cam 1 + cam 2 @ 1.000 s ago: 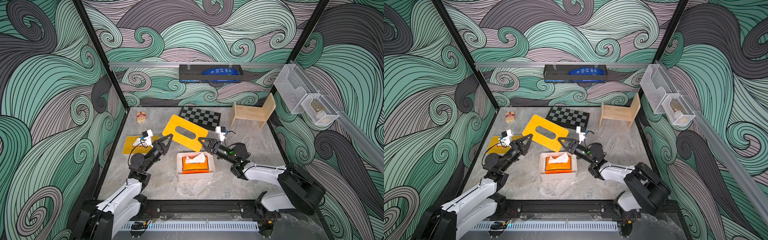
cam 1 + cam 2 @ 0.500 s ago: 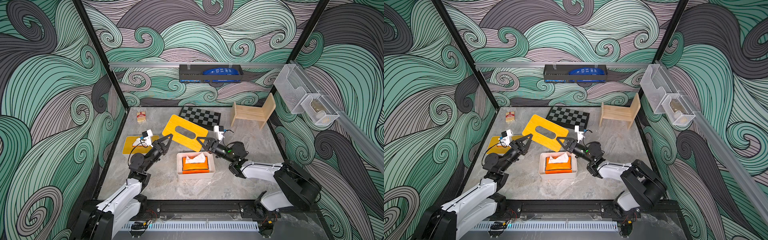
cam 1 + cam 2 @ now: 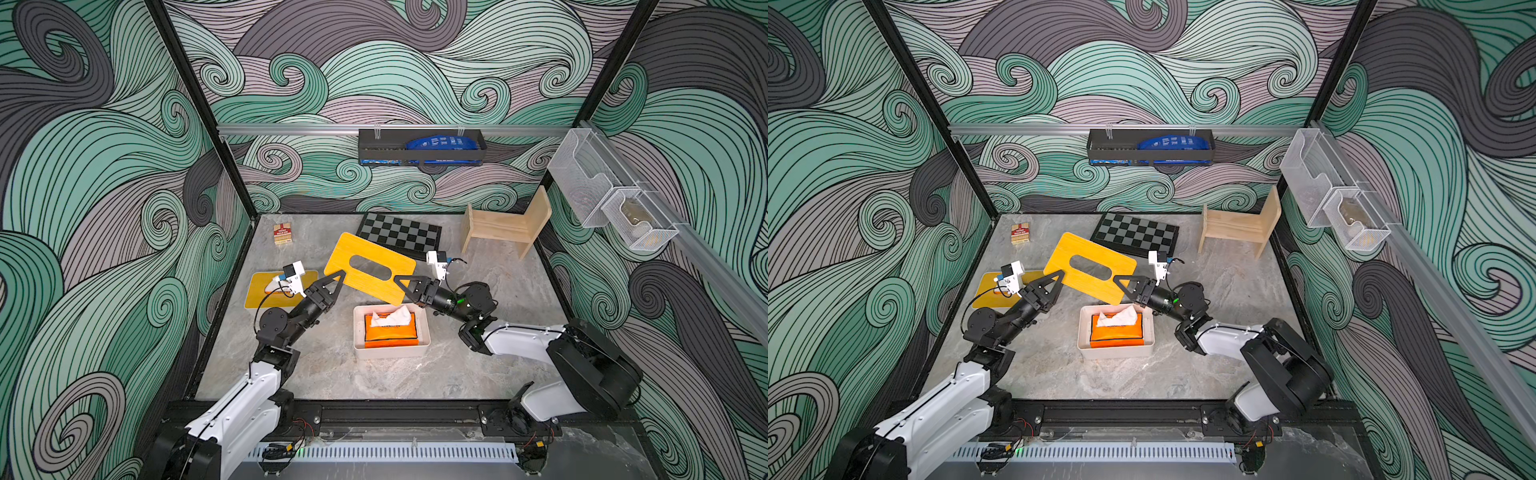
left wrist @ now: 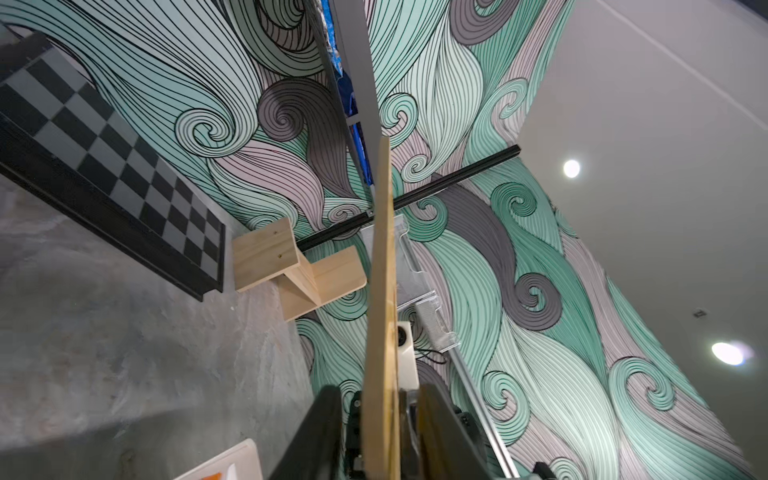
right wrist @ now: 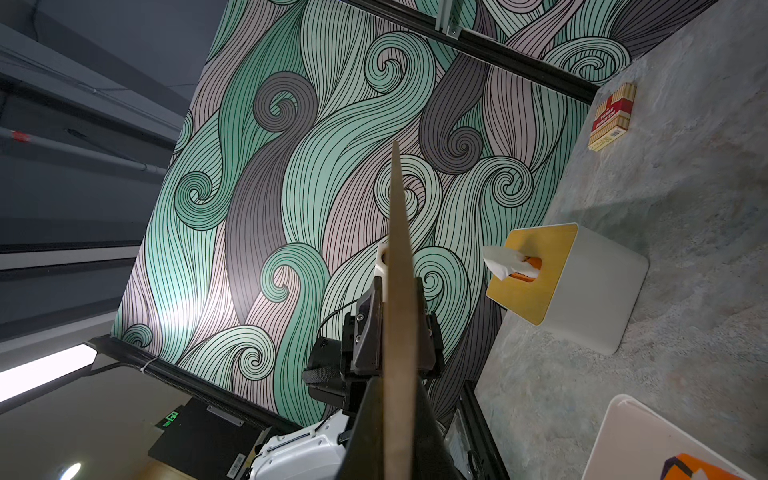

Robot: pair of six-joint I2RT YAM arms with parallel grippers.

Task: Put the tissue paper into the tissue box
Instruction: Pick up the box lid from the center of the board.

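The white tissue box [image 3: 390, 351] [image 3: 1116, 352] stands open at the table's middle. The orange pack of tissue paper [image 3: 390, 331] [image 3: 1117, 330] lies inside it, with a white sheet sticking up. The box's yellow slotted lid [image 3: 370, 268] [image 3: 1090, 266] hangs tilted behind and above the box. My right gripper [image 3: 401, 280] [image 5: 397, 390] is shut on the lid's right corner. My left gripper [image 3: 338, 276] [image 4: 378, 395] straddles the lid's left corner. Its jaws are open, with a gap on each side of the board.
A second white tissue box with a yellow lid [image 3: 280, 289] [image 5: 573, 286] sits at the left. A chessboard [image 3: 401, 232], a wooden stool [image 3: 505, 226] and a card pack [image 3: 282, 232] line the back. A black rack [image 3: 419, 147] and clear bins [image 3: 611, 199] hang on the walls.
My left gripper's jaws have come apart from the lid's corner. The right gripper has closed fully on the opposite corner. The lid has barely moved.
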